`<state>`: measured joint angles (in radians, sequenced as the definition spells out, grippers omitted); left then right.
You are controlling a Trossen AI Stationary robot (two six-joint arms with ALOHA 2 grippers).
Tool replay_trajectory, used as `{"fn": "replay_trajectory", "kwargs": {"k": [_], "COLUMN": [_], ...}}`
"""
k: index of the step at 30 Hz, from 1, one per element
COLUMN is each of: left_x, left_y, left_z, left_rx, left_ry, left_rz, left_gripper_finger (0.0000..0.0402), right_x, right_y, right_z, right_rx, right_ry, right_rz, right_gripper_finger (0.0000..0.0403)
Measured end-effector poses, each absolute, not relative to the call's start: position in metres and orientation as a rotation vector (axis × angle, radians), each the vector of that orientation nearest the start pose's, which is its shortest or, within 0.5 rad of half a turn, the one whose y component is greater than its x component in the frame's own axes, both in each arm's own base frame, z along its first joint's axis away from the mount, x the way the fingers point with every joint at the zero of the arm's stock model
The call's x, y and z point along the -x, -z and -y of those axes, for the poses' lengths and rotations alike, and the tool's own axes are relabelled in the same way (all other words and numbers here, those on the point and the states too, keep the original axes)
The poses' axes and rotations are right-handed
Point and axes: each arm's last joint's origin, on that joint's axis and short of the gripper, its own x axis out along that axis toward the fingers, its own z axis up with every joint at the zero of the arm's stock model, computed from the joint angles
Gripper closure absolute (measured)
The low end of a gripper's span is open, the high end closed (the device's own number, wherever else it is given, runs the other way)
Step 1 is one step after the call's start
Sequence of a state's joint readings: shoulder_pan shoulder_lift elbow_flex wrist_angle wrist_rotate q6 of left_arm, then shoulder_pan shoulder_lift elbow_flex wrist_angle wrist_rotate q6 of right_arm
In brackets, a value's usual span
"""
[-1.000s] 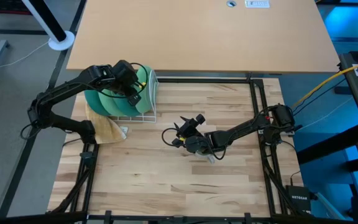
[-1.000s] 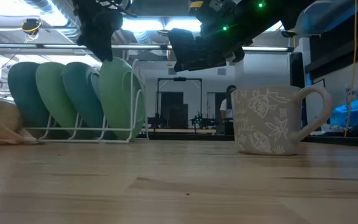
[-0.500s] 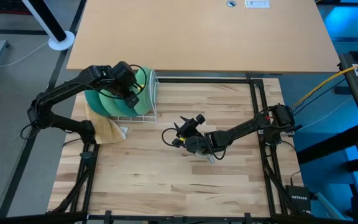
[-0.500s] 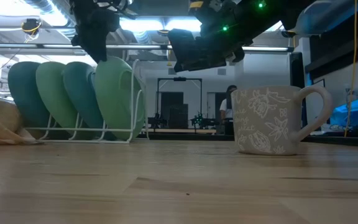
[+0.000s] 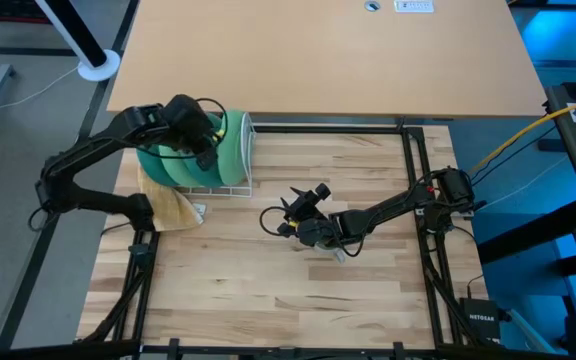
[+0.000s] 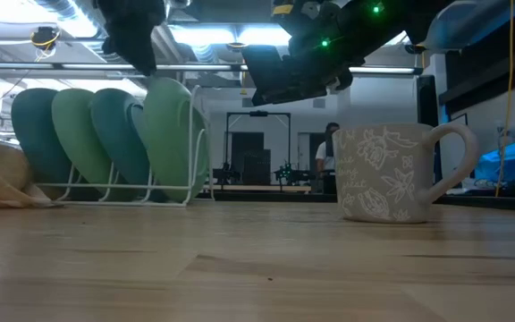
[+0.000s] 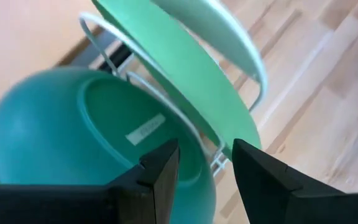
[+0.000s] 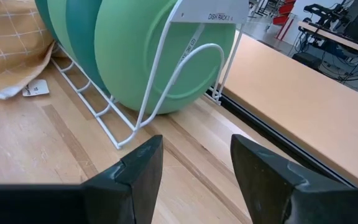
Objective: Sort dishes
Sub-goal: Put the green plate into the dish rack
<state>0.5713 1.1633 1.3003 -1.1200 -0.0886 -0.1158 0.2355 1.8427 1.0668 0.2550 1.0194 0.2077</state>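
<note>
Several plates stand on edge in the white wire rack (image 6: 195, 183) at the table's far left: teal (image 6: 32, 134), light green (image 6: 79, 134), teal (image 6: 119, 139) and light green (image 6: 177, 139). My left gripper (image 7: 207, 168) hangs open just above them (image 5: 203, 140), touching nothing. A grey mug with a flower pattern (image 6: 390, 174) stands upright on the table. My right gripper (image 8: 194, 162) waits part open and well above the middle of the table (image 5: 288, 215), facing the rack.
A tan waffle cloth (image 5: 173, 208) lies bunched against the rack's near-left side. A black frame (image 5: 413, 150) borders the wooden table. A second, lighter table (image 5: 318, 50) stands beyond the far edge. Bare wood (image 5: 268, 300) spreads across the near half.
My left gripper has risen from the top rim of the light green plate at the rack's right end and drawn back toward the table's left edge, fingers equally wide apart throughout. The plates stay standing in the rack.
</note>
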Motion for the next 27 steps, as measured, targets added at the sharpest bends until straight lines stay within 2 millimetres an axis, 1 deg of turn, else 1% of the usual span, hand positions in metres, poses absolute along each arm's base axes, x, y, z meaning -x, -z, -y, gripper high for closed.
{"fn": "replay_trajectory", "kwargs": {"k": [5, 8, 11, 14, 18, 22, 24, 27], "left_x": [-0.161, -0.161, -0.17, -0.184, -0.207, -0.229, -0.236, -0.239], "left_y": [-0.372, -0.38, -0.388, -0.39, -0.382, -0.362, -0.351, -0.339], "left_z": [-0.107, -0.108, -0.113, -0.122, -0.137, -0.152, -0.157, -0.162], "left_rx": [0.321, 0.312, 0.289, 0.236, 0.153, 0.093, 0.058, 0.006], "left_ry": [-0.689, -0.715, -0.722, -0.709, -0.689, -0.664, -0.668, -0.718], "left_rz": [-0.824, -0.72, -0.602, -0.53, -0.532, -0.626, -0.697, -0.802], "left_gripper_finger": [0.0259, 0.0259, 0.0259, 0.0259, 0.0259, 0.0259, 0.0259, 0.0259], "right_x": [-0.375, -0.375, -0.375, -0.375, -0.375, -0.375, -0.375, -0.375], "right_y": [-0.188, -0.188, -0.188, -0.188, -0.188, -0.188, -0.188, -0.188], "right_z": [-0.065, -0.065, -0.065, -0.065, -0.065, -0.065, -0.065, -0.065], "right_rx": [0.12, 0.118, 0.118, 0.117, 0.117, 0.116, 0.116, 0.117], "right_ry": [0.803, 0.804, 0.804, 0.803, 0.802, 0.802, 0.802, 0.801], "right_rz": [-0.349, -0.347, -0.347, -0.346, -0.347, -0.347, -0.347, -0.348], "right_gripper_finger": [0.0207, 0.0207, 0.0207, 0.0207, 0.0207, 0.0207, 0.0207, 0.0207]}}
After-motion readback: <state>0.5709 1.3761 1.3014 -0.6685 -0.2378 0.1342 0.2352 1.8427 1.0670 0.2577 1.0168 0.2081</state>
